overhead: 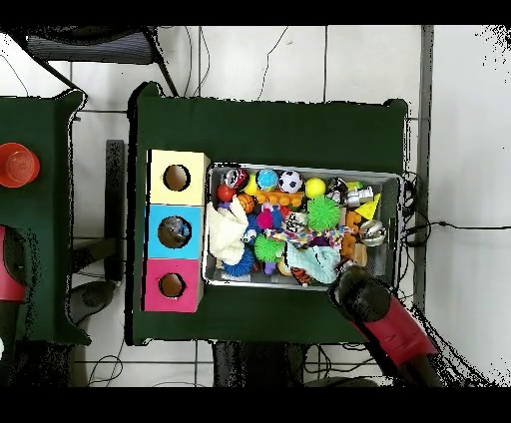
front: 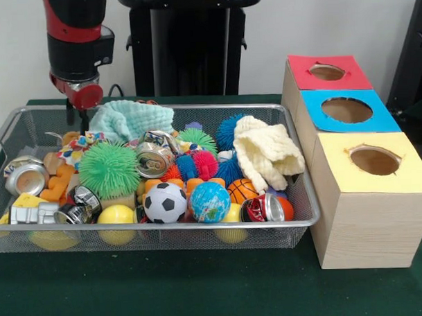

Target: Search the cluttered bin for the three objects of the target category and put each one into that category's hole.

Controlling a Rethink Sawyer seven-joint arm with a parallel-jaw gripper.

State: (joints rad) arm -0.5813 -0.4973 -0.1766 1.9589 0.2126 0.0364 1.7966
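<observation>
The silver wire mesh bin [front: 296,228] lies on the green table, full of clutter: a green spiky ball [front: 109,168], a soccer ball [front: 165,202], a globe ball [front: 210,201], a small basketball [front: 242,190], crushed cans [front: 154,158], a cream cloth [front: 266,150] and a mint cloth [front: 135,119]. My gripper [front: 83,119] hangs at the bin's far left corner, just above the clutter beside the mint cloth. In the overhead view the gripper [overhead: 349,284] covers the bin's [overhead: 212,224] lower right edge. I see nothing held.
Three wooden boxes stand in a row to the right of the bin, each with a round hole: red top [front: 326,72], blue top [front: 346,110], yellow top [front: 374,159]. In the overhead view they stand left of the bin. The pedestal [front: 186,41] is behind.
</observation>
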